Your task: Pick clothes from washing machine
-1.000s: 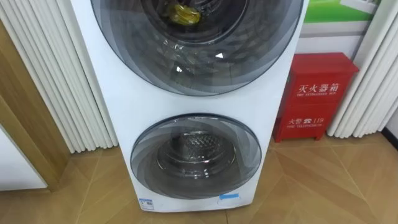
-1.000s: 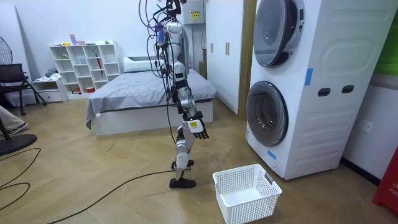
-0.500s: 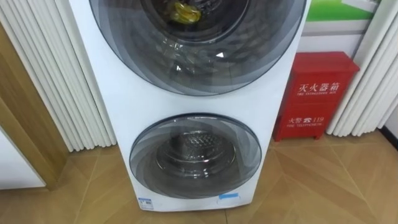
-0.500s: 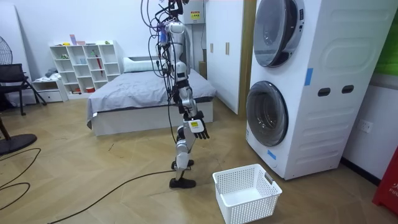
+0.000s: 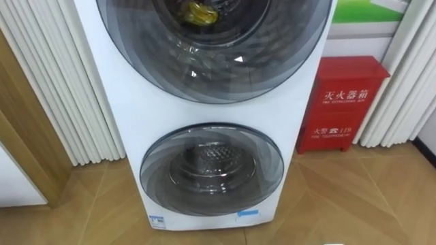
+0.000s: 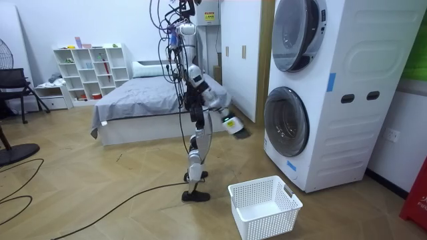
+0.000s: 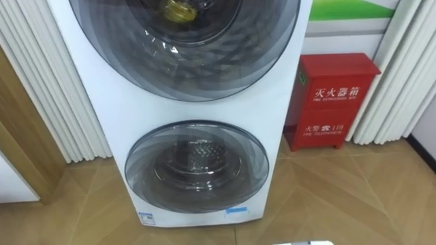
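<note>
Standing on bare wood floor (image 6: 100, 193), a short way back from the washing machine (image 5: 129, 122) and facing it. Right hand (image 6: 231, 125) held out forward toward the machine front, stopping short of it and blurred; cannot tell whether open or closed.

From the head: two round glass doors, one above the other, both shut, namely the upper door (image 5: 225, 68) and the lower door (image 5: 211, 170). Behind the upper glass, one yellow bundle (image 5: 199, 12) inside the drum, close to the view's top edge.

Hemmed in at both sides: white pleated curtain (image 5: 68, 88) just beside the machine's left edge, one red cabinet (image 5: 344, 95) just beside its right edge, and a second curtain (image 5: 402, 82) beyond that. Open floor in front of the lower door, right up to the machine's base.

In the room view, one white basket (image 6: 263, 207) on the floor near the machine's lower corner, to the room view's right of the feet, touching neither. Well apart behind: one bed (image 6: 147, 100), one white shelf unit (image 6: 90, 67), one black chair (image 6: 13, 83).
</note>
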Controlling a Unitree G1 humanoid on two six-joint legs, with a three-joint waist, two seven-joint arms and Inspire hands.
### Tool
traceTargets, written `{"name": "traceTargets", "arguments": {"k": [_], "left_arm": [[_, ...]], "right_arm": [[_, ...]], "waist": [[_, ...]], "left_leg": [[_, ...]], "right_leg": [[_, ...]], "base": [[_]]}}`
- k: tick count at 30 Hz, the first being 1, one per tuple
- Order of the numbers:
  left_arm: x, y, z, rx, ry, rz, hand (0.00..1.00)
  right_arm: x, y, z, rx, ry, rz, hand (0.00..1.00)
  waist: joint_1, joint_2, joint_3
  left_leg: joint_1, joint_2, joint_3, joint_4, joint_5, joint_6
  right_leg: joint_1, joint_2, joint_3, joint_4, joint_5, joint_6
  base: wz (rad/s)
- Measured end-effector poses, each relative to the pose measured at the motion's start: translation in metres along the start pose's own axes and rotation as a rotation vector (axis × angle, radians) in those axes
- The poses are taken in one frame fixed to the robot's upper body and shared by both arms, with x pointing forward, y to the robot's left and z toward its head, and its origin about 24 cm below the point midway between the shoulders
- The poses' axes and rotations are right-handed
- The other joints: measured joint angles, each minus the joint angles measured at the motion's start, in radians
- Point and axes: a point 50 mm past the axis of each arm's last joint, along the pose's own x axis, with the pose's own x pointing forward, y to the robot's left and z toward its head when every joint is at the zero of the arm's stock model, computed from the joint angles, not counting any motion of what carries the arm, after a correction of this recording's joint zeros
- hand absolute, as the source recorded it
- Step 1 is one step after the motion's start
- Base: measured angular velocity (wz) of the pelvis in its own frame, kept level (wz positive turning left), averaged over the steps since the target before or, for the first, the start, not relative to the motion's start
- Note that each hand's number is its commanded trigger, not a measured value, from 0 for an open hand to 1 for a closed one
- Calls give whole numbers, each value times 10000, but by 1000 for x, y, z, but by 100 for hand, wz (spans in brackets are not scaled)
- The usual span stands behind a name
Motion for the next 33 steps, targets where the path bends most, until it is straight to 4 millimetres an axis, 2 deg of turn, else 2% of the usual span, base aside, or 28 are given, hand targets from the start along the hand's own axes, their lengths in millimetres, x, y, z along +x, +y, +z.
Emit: {"name": "traceTargets", "arguments": {"k": [1,3,5,9,11,13,15,18,19,23,26,27,33], "left_arm": [[0,2,0,50,6,36,0],[1,8,-1,179,162,177,0],[1,11,-2,237,283,240,0],[1,16,-6,431,628,344,0],[1,16,-8,693,765,327,0],[1,16,-8,866,859,284,0],[0,17,-13,1251,988,287,0],[0,18,-9,1517,877,315,0],[0,18,-10,1539,927,319,0],[0,20,-12,1658,1008,370,0],[0,23,-14,1713,1128,449,0],[0,24,-14,1728,1159,466,0],[0,26,-15,2068,1310,513,0]], "right_arm": [[2,3,15,-140,-512,89,0],[9,12,67,-428,-2204,171,0],[6,16,91,-641,-3101,202,0],[7,31,135,-607,-4387,213,0],[4,38,157,-555,-5086,265,0],[0,40,174,-421,-5624,239,0],[-2,46,192,-340,-6109,181,0],[-5,47,208,-391,-6502,75,0],[-7,49,216,-422,-6707,120,0],[-12,57,239,-432,-7323,154,0],[-13,55,240,-384,-7362,-51,0],[-15,53,242,-486,-7401,-88,0],[-24,44,255,-907,-7732,-342,0]], "waist": [[7,-24,-19],[61,-191,-23],[255,-255,-45],[330,-387,-67],[432,-321,-39],[528,-247,-47],[536,-157,-91],[608,-155,-102],[744,-158,-104],[784,-276,-130],[772,-415,-119],[776,-470,-150],[805,-550,-142]], "left_leg": [[1,-1,-8,6,0,0],[-13,0,-31,47,1,1],[-7,-1,-104,47,0,2],[-62,-2,-248,47,0,2],[-133,-4,-249,50,0,2],[-169,-4,-271,48,1,2],[-184,-8,-446,47,4,-2],[-192,-6,-503,34,14,-14],[-175,0,-528,17,19,-19],[-190,-4,-660,17,21,-22],[-206,-6,-749,17,21,-22],[-301,-7,-791,24,21,-23],[-488,-16,-841,31,22,-24]], "right_leg": [[-6,0,-1,-2,0,0],[45,3,-50,26,1,0],[72,3,-120,57,4,1],[61,2,-286,88,5,2],[2,0,-311,85,5,3],[-28,1,-322,76,5,3],[-8,11,-375,72,5,3],[-2,18,-445,85,5,3],[2,20,-474,91,5,3],[40,22,-629,81,5,3],[70,16,-825,79,5,3],[0,16,-848,82,5,3],[-190,20,-829,84,5,3]], "base": [[4],[7],[13],[12],[0],[2],[12],[11],[0],[10],[11],[0],[1]]}}
